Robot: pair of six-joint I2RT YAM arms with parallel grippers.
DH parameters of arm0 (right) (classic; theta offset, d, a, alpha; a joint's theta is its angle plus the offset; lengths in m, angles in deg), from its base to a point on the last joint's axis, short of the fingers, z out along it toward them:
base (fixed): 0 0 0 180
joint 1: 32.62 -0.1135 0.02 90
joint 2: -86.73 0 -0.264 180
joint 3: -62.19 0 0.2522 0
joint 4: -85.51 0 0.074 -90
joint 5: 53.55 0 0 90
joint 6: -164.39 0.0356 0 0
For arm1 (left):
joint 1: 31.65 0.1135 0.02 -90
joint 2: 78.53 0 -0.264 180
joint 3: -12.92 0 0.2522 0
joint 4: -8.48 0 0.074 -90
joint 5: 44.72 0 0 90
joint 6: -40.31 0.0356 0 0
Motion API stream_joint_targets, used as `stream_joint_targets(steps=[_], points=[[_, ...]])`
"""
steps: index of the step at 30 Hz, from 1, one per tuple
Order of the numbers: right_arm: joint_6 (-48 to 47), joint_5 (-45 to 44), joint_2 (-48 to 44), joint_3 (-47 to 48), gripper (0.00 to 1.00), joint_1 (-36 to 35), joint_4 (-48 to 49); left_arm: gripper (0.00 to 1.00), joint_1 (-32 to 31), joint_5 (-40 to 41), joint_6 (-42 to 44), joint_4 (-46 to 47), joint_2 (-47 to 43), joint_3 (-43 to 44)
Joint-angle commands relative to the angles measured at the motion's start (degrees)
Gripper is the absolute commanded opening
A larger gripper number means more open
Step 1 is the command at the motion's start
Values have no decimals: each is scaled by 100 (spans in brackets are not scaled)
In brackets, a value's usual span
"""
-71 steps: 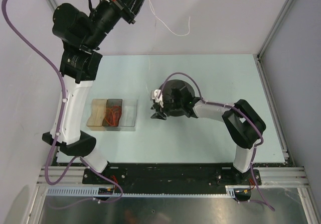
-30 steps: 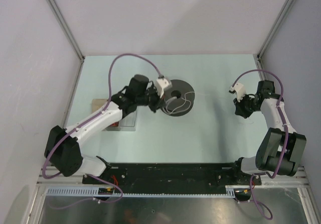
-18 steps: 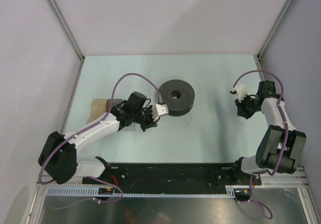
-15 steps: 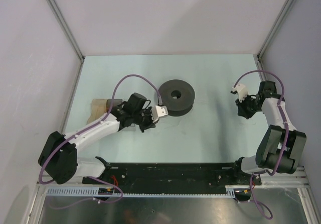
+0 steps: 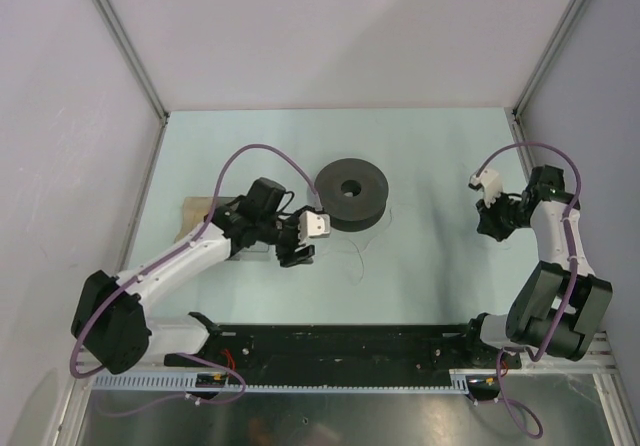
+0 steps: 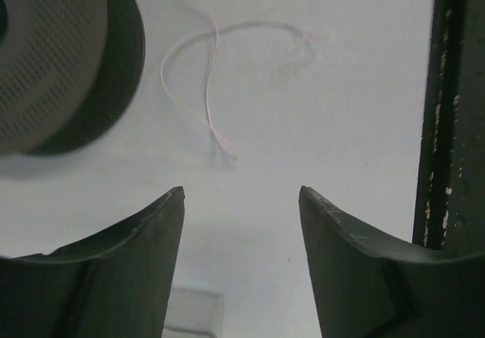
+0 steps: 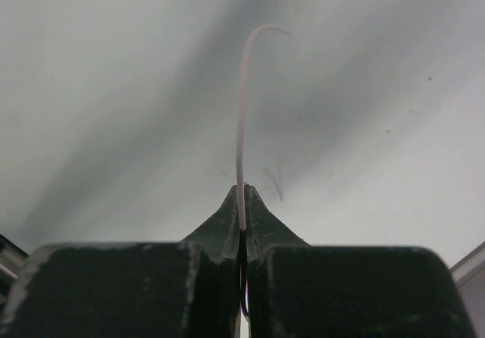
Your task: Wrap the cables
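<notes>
**Operator:** How is my left tool standing?

**Spotter:** Your left tool (image 6: 241,194) is released. Its jaws stand well apart and only bare worktop (image 5: 430,156) and a tray corner show between them. It hangs low, just in front of the black spool (image 5: 372,192) and a little to its left. Your left arm reaches out over a shallow tray (image 5: 194,212), and most of that tray is hidden under it.

**Operator:** And the right one?

**Spotter:** Your right tool (image 7: 243,200) is clenched. Your right wrist camera shows the fingertips pressed together on the cable (image 6: 208,88), which comes up out of the pinch and bends over at the top. That tool sits near the right edge of the worktop, well apart from the spool.

**Operator:** Where does the rest of the cable lie?

**Spotter:** Look through your left wrist camera. A slack loop of it lies flat on the worktop, just beside the spool's rim and ahead of your open fingers. One strand crosses the loop, and a loose end points back toward the tool without touching it. From the top camera the cable is only a faint line in front of the spool, on its right. I cannot follow it across to your right tool, nor can I tell you how much of it is wound on the spool. The spool itself lies flat, with its centre hole facing up.
</notes>
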Motion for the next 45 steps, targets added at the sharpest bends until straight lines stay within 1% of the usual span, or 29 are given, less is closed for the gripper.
stream_joint_targets(steps=[1,5,8,10,13,16,18,24,30,32,34,35,37,38,40,42,45], points=[[10,263,-117,30,0,19,-238,69,-159,-1106,1015,55,219,414],[262,253,-112,14,0,-13,-157,71,-365,-1542,1805,46,725,617],[440,192,-135,-3,0,-102,-129,71,-736,-1453,2635,50,932,672],[570,166,-171,-23,0,-160,-106,71,-925,-1445,2996,47,1098,784],[748,126,-246,-99,0,-217,-58,69,-1197,-1061,3514,4,1374,978],[927,93,-334,-230,0,-278,24,66,-1605,-410,4143,-113,1648,1036],[1003,40,-422,-326,0,-336,93,64,-1856,-13,4388,-127,1827,1077],[1085,-7,-666,-493,0,-421,101,59,-2282,676,4580,-138,2291,1276],[1041,-31,-867,-657,0,-416,63,53,-2524,1315,4416,-136,2869,1630],[1006,-26,-898,-690,0,-410,35,48,-2548,1455,4422,-126,2987,1703],[973,-18,-919,-705,0,-397,30,39,-2554,1600,4469,-126,3093,1747],[957,-20,-920,-707,0,-389,29,32,-2555,1667,4516,-123,3115,1752],[919,-32,-923,-709,0,-363,19,14,-2536,1730,4484,-115,3107,1795],[890,-35,-922,-709,0,-328,15,7,-2502,1684,4366,-117,3061,1863],[763,-49,-910,-710,0,-221,-19,2,-2377,1504,3963,-120,2848,2040],[543,-65,-892,-710,0,-71,-91,0,-2140,1292,3418,-125,2461,2234],[143,-130,-819,-710,0,244,-158,0,-1511,1044,2590,-151,1739,2561]])
